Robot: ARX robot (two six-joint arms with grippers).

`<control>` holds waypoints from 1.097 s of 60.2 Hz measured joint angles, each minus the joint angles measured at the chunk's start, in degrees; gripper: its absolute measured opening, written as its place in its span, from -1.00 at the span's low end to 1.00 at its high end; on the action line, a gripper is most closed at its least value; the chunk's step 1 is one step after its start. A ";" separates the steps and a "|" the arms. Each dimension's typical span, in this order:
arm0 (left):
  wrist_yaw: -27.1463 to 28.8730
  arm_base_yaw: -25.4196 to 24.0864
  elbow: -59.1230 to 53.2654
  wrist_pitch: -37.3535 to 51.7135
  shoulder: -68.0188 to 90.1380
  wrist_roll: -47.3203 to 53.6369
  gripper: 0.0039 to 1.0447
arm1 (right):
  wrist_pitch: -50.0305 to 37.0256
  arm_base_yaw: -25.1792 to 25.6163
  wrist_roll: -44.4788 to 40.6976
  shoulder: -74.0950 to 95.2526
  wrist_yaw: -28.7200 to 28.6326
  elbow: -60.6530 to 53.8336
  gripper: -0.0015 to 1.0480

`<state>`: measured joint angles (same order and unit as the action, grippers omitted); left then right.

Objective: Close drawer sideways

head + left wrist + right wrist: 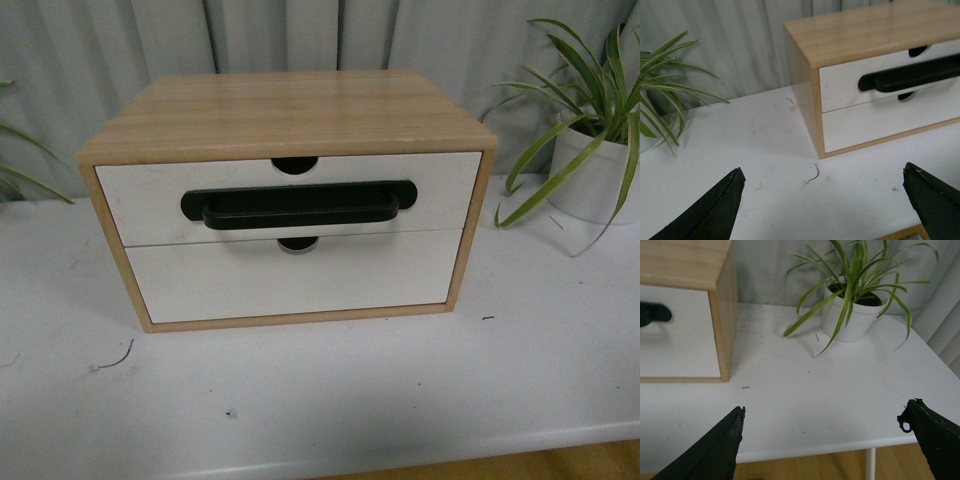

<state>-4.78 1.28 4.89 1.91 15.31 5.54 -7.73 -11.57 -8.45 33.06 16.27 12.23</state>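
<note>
A light wood cabinet (290,115) stands on the white table (330,390). Its upper drawer (440,185) has a white front, a long black bar handle (298,206) and a semicircular notch in the top edge; its front sits level with the cabinet frame. It also shows in the left wrist view (840,87) and partly in the right wrist view (675,305). Neither arm shows in the front view. My left gripper (822,192) is open and empty over the table in front of the cabinet's left corner. My right gripper (825,432) is open and empty over the table's front edge.
Below it is a white-fronted lower drawer (300,280) without a handle. A potted spider plant in a white pot (595,175) stands right of the cabinet, also in the right wrist view (852,315). Another plant's leaves (660,95) are left. Grey curtain behind.
</note>
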 joint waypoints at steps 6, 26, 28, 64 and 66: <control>-0.59 0.33 0.02 0.15 -0.15 -2.82 0.87 | 0.20 0.02 1.57 0.22 0.13 0.00 0.87; 4.68 -1.36 -4.26 8.92 -4.39 -5.14 0.15 | -16.11 4.31 6.67 -3.96 -8.76 -7.54 0.23; 4.76 -1.14 -4.26 8.46 -4.70 -5.16 0.04 | -15.87 4.74 6.99 -4.70 -9.07 -7.67 0.12; 4.81 -1.22 -4.22 -2.10 -14.78 -5.46 -0.97 | -6.69 11.58 7.74 -18.69 -16.28 -11.56 -0.96; 4.81 -1.22 -4.22 -2.12 -14.78 -5.46 -0.97 | -5.81 11.58 7.76 -19.45 -16.28 -11.56 -0.96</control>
<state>0.03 0.05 0.67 -0.21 0.54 0.08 -13.54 0.01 -0.69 13.61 -0.01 0.67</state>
